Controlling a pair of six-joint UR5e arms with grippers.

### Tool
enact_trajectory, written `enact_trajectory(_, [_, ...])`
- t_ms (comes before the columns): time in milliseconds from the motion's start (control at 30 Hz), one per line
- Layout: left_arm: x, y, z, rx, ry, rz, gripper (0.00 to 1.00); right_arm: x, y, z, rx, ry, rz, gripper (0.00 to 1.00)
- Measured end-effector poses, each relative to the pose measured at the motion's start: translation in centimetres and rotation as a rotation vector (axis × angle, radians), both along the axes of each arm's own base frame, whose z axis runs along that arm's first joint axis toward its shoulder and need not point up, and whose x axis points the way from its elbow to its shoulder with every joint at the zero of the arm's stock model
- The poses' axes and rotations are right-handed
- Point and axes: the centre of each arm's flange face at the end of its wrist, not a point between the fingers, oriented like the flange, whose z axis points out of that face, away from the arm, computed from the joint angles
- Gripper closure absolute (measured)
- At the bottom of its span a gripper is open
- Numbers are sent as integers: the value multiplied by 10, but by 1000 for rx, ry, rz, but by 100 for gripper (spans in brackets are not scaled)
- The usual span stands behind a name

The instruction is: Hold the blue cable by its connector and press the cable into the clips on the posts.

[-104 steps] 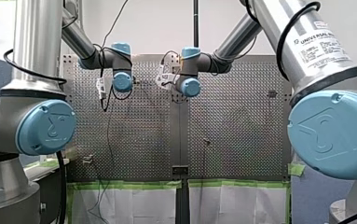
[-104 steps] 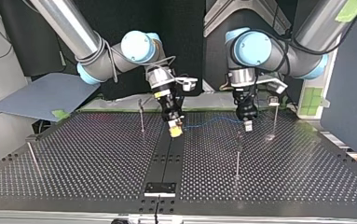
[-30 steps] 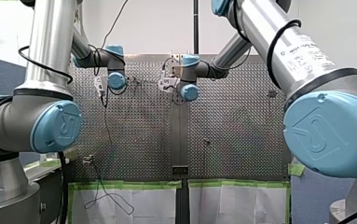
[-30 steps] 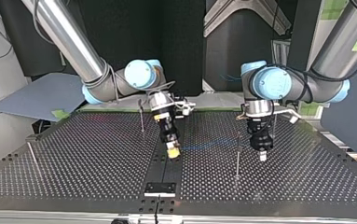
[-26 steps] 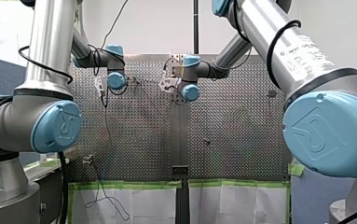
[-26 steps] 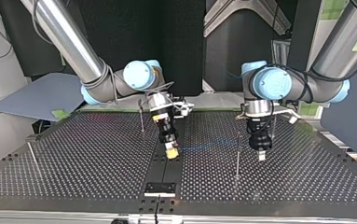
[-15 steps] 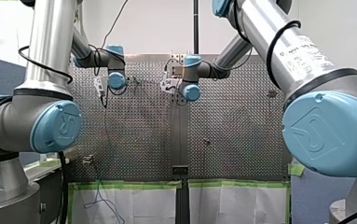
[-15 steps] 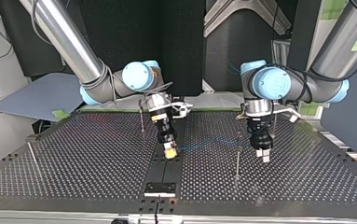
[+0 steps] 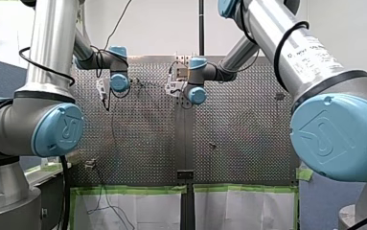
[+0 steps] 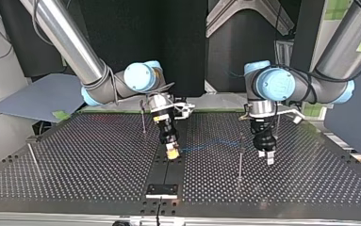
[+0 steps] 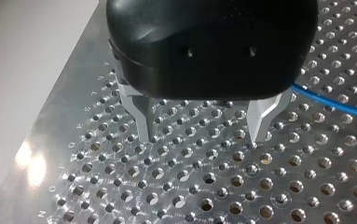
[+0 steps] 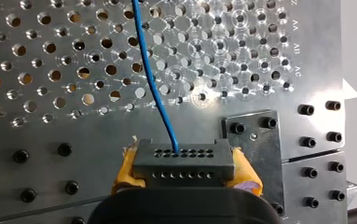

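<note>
Blue cable (image 10: pixel 216 143) runs low over the perforated table (image 10: pixel 98 165) in the top view. It goes from our right gripper (image 10: pixel 171 154) near the table's middle toward our left gripper (image 10: pixel 268 160), passing the thin post (image 10: pixel 240 162) that stands between them. We cannot tell whether it sits in that post's clip.

In the right wrist view the yellow pads (image 12: pixel 126 170) pinch the black connector (image 12: pixel 183 161) from both sides, and the cable leaves its face and goes off over the holes. Our left gripper's metal fingers (image 11: pixel 141 116) stand spread apart with nothing between them. The cable passes beside one finger, outside the gap.

Against 3.5 s ago, both grippers have come well toward the top view's near edge. Then they hung by the table's far edge, with the cable reaching as far as the left gripper's tip. Over the last second the left gripper has edged slightly toward that view's right and the right gripper slightly toward its left. The cable now shows a small rise in its middle, where it lay flatter half a second ago.
</note>
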Motion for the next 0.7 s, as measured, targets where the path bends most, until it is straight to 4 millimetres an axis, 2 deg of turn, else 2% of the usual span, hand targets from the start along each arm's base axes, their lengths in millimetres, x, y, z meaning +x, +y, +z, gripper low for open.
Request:
enact_trajectory(367, [-3,2,-4,-73,23,-9,0,0,0,-2,6,6,0,100])
enact_trajectory(700, [-16,-1,-18,-123,121,-11,0,-1,-2,-3,5,9,-5,100])
